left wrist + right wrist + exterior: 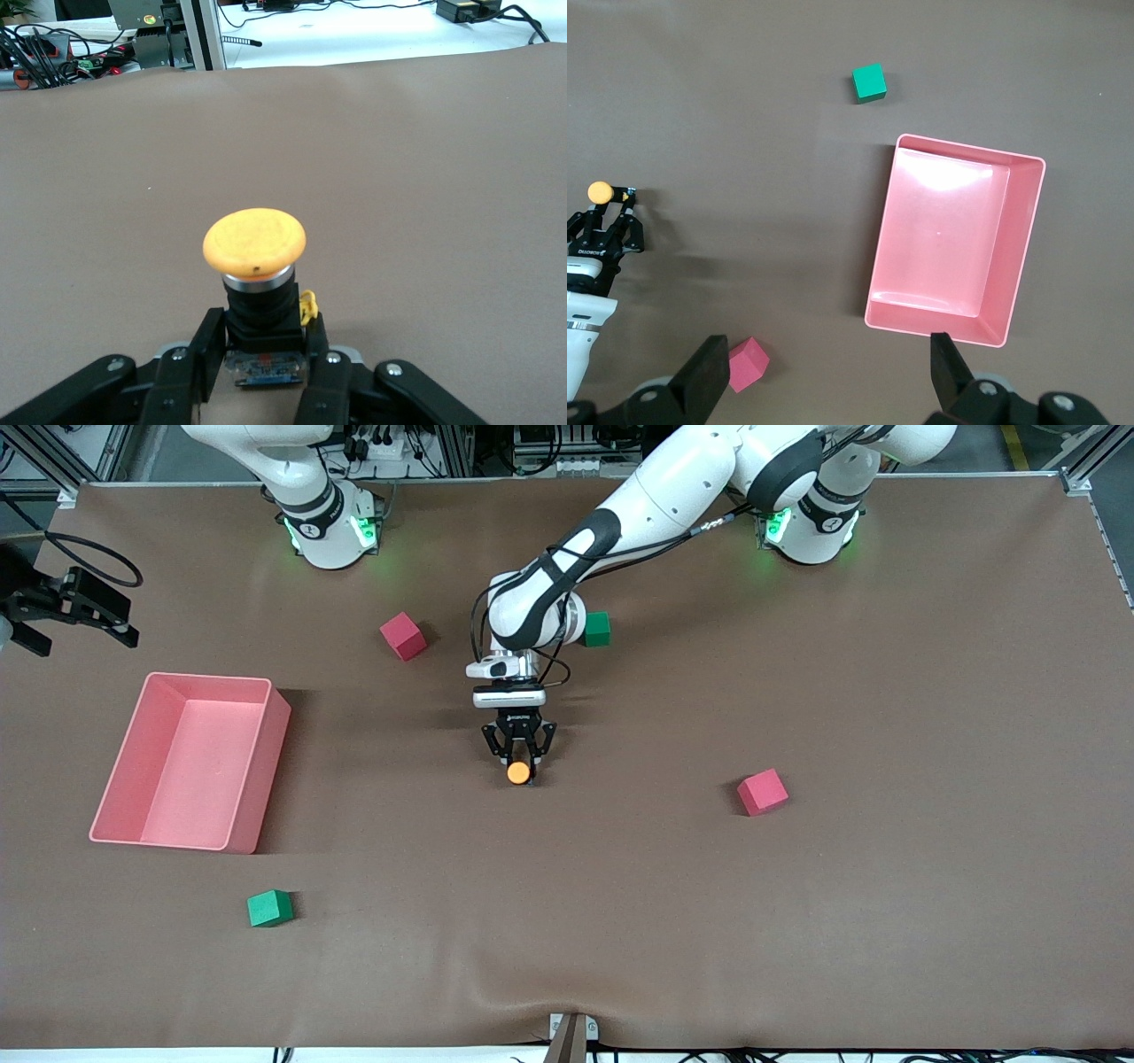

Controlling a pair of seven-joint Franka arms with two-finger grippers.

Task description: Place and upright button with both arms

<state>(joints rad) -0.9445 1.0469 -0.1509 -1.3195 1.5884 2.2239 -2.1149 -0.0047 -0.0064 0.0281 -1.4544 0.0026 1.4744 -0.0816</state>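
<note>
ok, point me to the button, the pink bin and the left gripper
button (254,241), left wrist view, on its orange cap
pink bin (252,788), front view, on its side wall
left gripper (519,766), front view, between the fingertips, shut on the button

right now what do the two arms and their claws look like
Both arms are glossy white with black joint bands and green-lit bases. The left arm carries a black cable along its forearm and a grey wrist camera block. The left claw and right claw are black, two-fingered, with silver screws showing.
</note>
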